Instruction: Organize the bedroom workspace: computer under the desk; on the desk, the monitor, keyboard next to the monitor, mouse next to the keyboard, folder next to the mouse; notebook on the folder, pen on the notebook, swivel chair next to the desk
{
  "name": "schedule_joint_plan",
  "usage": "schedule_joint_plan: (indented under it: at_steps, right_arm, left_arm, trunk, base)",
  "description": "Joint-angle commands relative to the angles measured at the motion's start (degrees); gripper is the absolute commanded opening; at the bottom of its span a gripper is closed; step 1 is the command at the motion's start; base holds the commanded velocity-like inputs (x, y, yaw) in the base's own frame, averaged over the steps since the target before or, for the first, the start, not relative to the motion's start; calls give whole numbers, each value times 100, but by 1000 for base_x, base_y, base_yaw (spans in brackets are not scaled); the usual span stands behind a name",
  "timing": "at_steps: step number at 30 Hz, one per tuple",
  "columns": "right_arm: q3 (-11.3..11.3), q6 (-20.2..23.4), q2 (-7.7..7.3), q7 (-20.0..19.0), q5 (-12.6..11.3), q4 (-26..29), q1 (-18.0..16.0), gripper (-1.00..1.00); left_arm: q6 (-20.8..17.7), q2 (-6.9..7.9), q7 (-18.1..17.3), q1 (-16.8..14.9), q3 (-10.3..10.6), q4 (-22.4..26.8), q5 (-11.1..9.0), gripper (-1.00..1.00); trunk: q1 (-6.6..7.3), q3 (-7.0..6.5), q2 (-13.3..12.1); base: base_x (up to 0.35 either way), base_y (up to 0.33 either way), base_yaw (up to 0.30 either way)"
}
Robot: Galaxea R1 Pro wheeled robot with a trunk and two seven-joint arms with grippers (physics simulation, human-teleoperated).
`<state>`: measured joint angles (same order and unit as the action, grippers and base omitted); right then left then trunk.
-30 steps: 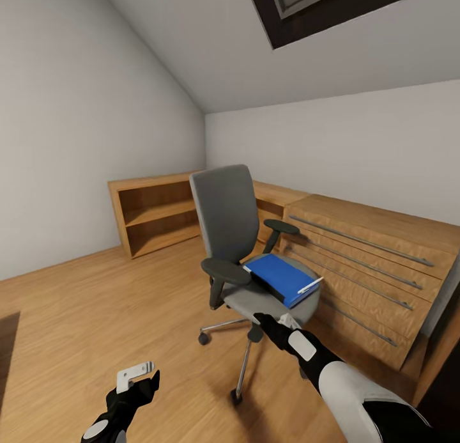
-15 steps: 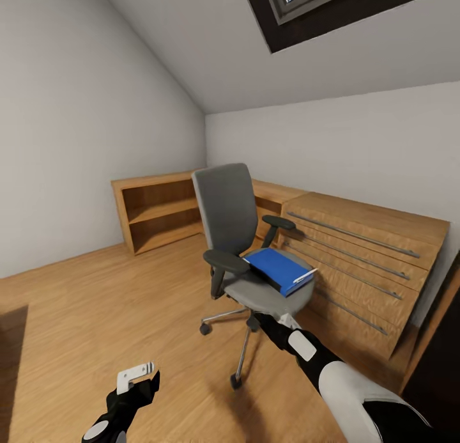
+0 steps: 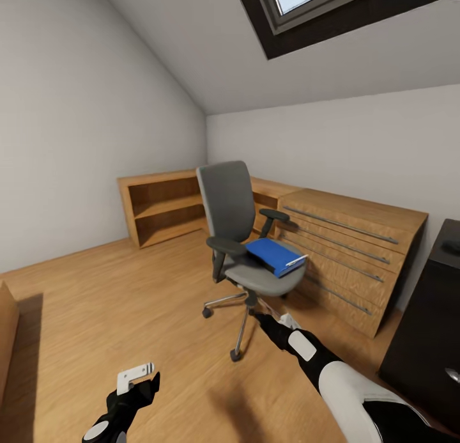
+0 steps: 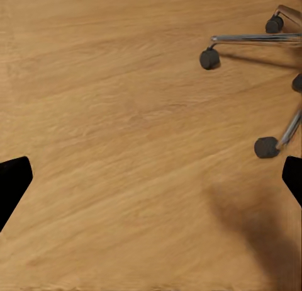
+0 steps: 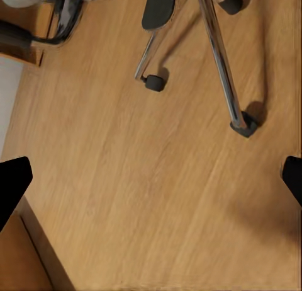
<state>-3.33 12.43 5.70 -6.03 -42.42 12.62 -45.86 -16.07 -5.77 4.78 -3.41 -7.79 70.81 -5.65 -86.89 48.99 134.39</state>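
While on one swivel chair (image 3: pixel 239 238): one folder (image 3: pixel 273 256), one pen (image 3: pixel 296 261).

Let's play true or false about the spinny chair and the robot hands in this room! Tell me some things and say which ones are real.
1. The blue folder lies on the seat of the swivel chair. True.
2. The left gripper is holding the folder. False: it is open and holds nothing, low over the wooden floor.
3. A thin pale pen rests on the folder. True.
4. The chair has tipped over onto its side. False: it stands upright on its casters.
5. The right gripper is down near the chair's base. True.
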Motion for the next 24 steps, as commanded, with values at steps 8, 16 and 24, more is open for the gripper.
schedule_joint_plan:
  at_steps: [8,16,24]
  right_arm:
    - [-30,-265,23,65,171,-3,-2,100]
    - [-28,-969,44,491,643,-234,-2,100]
    - [68,-2904,37,686,2392,-1034,532,100]
  left_arm:
    - [-30,-6,23,-2,9,-1,-58,100]
    - [453,-11,28,-2,175,-133,-33,100]
    - [1079,-8,19,-2,340,-1446,-20,100]
  trunk:
    - [5,6,3]
    - [27,-12,-37]
    - [202,-156,-358]
  base:
    - [-249,0,0]
    - [-46,0,0]
    - [-3,0,0]
